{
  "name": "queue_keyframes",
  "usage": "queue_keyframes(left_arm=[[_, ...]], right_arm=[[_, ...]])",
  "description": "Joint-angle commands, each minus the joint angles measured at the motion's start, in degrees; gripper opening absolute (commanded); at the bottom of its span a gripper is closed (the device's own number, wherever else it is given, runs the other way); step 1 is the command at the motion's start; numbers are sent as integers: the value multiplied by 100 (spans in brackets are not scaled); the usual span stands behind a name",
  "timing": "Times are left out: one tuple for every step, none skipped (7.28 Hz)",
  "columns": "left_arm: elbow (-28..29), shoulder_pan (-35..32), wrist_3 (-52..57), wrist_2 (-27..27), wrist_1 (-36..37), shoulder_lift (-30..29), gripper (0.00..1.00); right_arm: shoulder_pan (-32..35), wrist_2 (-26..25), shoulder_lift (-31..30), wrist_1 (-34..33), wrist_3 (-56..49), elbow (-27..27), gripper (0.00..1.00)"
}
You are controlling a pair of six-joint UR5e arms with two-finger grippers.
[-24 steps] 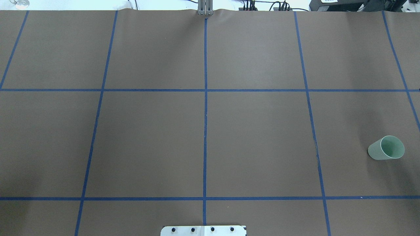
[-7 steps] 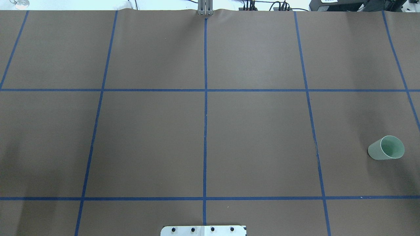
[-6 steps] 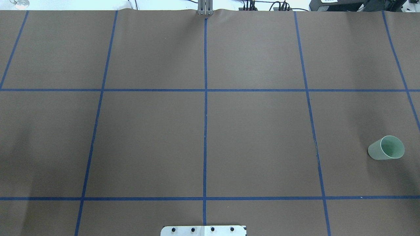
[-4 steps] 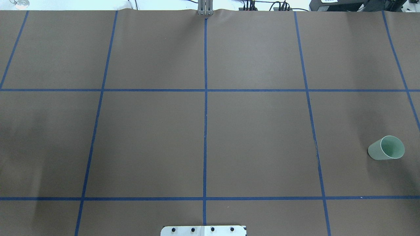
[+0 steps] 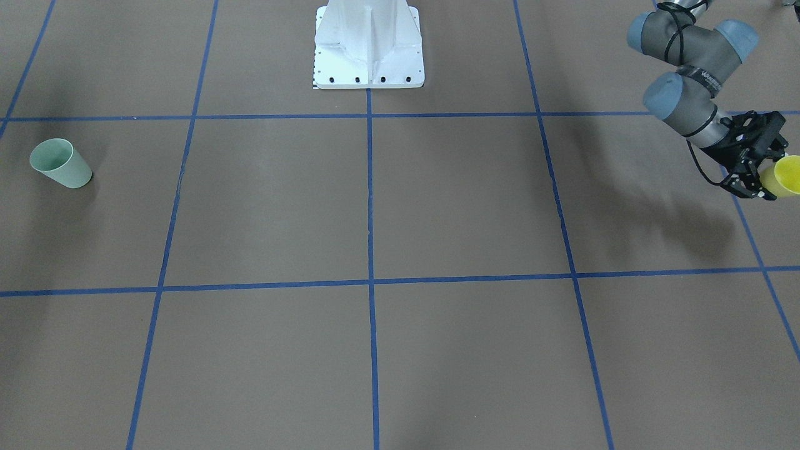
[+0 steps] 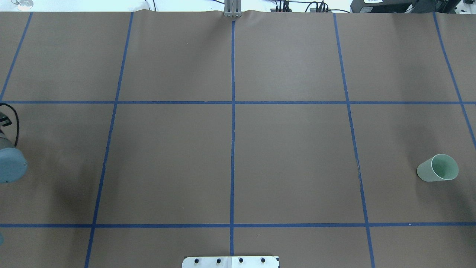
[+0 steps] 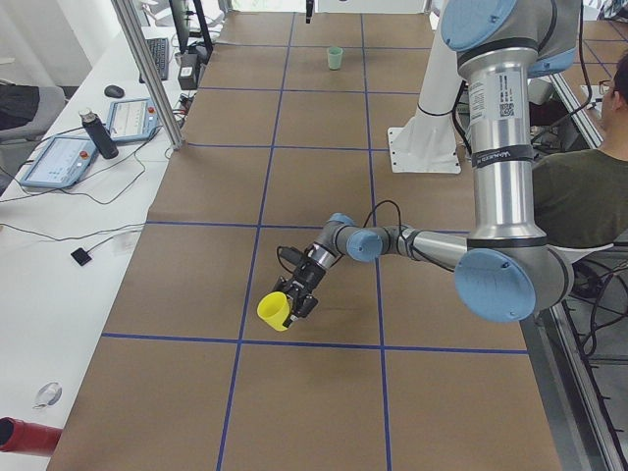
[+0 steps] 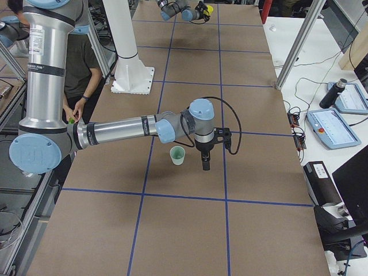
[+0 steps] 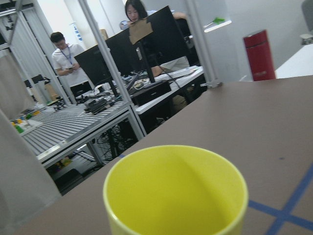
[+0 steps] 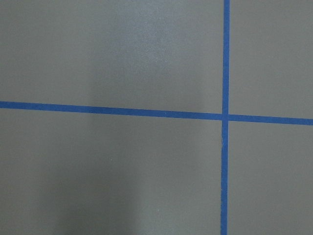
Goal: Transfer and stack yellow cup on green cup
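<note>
The yellow cup (image 5: 789,176) is held above the table by my left gripper (image 5: 767,178), which is shut on it at the table's far left end. The cup tilts sideways in the exterior left view (image 7: 275,311), and its open mouth fills the left wrist view (image 9: 176,196). The green cup (image 6: 437,168) stands upright and alone near the table's right end; it also shows in the front-facing view (image 5: 60,164). My right gripper (image 8: 205,164) points down beside the green cup (image 8: 177,154) and shows in the exterior right view. It is open.
The white robot base (image 5: 367,50) stands at the table's near middle edge. Blue tape lines (image 6: 232,149) divide the brown table into squares. Operators (image 7: 589,196) sit beside the robot. A side desk holds tablets and a bottle (image 7: 93,132).
A joint of my left arm has come into the overhead view at its left edge, and the shadow there has shifted. The green cup has not moved.
</note>
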Motion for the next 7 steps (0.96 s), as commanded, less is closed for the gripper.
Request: queue_keyframes(left_arm=[[335, -12, 1139, 65, -1225, -670, 44], [694, -3, 1534, 65, -1823, -1126, 44], [1080, 14, 2113, 56, -2316, -1574, 44], [1345, 32, 2171, 56, -3078, -1657, 44], [1418, 58, 2415, 30, -3512, -1754, 44], [1418, 58, 2913, 38, -3664, -2068, 44], [1444, 58, 2996, 38, -3753, -2341, 44]], right_arm=[[-3, 239, 33, 18, 0, -36, 100], [-3, 249, 51, 35, 0, -36, 100], [-3, 258, 77, 53, 0, -36, 100], [-11, 249, 95, 62, 0, -45, 100], [-11, 249, 95, 62, 0, -45, 100], [-11, 249, 95, 62, 0, -45, 100], [-3, 249, 95, 71, 0, -36, 100]])
